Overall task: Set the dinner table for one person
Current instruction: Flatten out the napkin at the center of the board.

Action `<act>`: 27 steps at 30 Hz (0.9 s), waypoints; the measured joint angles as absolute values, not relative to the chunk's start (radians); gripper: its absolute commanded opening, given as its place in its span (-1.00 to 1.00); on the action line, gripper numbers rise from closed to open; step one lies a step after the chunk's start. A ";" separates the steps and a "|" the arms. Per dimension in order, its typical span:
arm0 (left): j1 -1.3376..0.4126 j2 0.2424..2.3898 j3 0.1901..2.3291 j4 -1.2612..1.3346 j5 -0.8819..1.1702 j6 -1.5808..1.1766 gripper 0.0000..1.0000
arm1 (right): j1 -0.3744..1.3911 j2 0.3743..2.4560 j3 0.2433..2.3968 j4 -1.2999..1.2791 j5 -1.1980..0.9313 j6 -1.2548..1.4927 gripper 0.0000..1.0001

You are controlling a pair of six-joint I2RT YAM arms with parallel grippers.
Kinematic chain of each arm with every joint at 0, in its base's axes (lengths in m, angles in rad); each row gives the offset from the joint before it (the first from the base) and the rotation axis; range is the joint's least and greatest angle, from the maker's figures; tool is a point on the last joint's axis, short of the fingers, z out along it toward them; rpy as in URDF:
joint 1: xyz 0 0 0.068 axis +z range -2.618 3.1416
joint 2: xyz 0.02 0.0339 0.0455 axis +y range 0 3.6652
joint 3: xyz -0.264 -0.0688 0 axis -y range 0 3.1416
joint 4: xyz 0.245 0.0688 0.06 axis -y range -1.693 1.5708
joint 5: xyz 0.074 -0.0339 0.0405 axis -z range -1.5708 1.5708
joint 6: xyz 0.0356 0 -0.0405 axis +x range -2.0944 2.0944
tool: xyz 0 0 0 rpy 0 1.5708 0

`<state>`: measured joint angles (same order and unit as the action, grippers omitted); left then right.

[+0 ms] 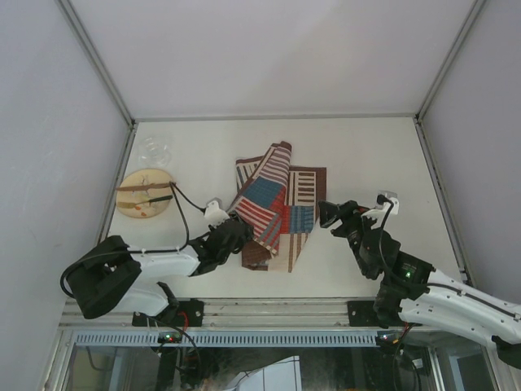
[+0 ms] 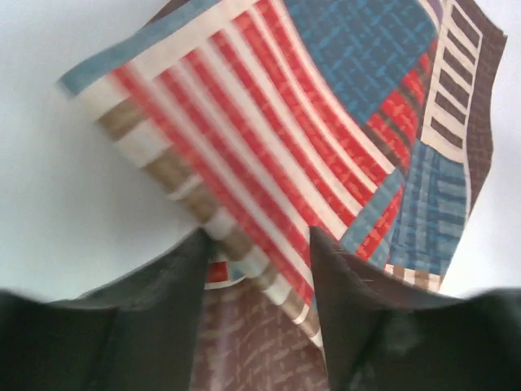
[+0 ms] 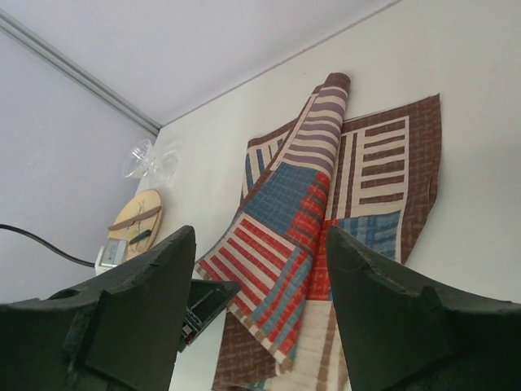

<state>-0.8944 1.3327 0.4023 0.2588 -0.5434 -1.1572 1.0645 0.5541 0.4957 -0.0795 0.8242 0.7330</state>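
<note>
The white table (image 1: 374,155) fills the floor of the view, framed by metal rails, with both arms at its near edge; at its middle lies a striped mat (image 1: 277,204), its left side lifted and folded over to the right; the left gripper (image 1: 238,230) sits at that flap's near corner, fingers (image 2: 163,318) apart with the cloth's edge between them; the right gripper (image 1: 327,215) hovers just right of the mat, spread wide and empty; a plate (image 1: 145,193) and a glass (image 1: 155,151) stand far left.

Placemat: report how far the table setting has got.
Done: the placemat lies on the dinner table but folded over itself. In hand: the left hand straddles its folded edge, jaws apart. Left: flatten it, then bring over the plate and glass from the left edge.
</note>
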 measured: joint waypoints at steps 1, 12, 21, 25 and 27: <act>-0.894 1.342 0.402 0.255 -0.543 -1.158 -0.66 | 1.065 0.550 0.496 -0.081 0.826 0.733 0.30; -0.895 1.414 0.451 0.248 -0.511 -1.164 -1.00 | 1.063 0.481 0.486 -0.102 0.836 0.740 0.29; -0.895 1.386 0.523 0.163 -0.520 -1.063 0.24 | 1.062 0.567 0.470 -0.100 0.805 0.757 0.30; -0.895 1.359 0.534 0.159 -0.523 -1.038 0.36 | 1.062 0.585 0.458 -0.096 0.788 0.760 0.30; -0.895 1.359 0.534 0.153 -0.525 -1.035 0.36 | 1.061 0.588 0.458 -0.088 0.781 0.760 0.30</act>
<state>-0.8948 1.3586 0.5343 0.1532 -0.5247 -1.0348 1.0615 0.5880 0.4583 -0.0879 0.7815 0.7605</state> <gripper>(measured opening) 0.676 0.648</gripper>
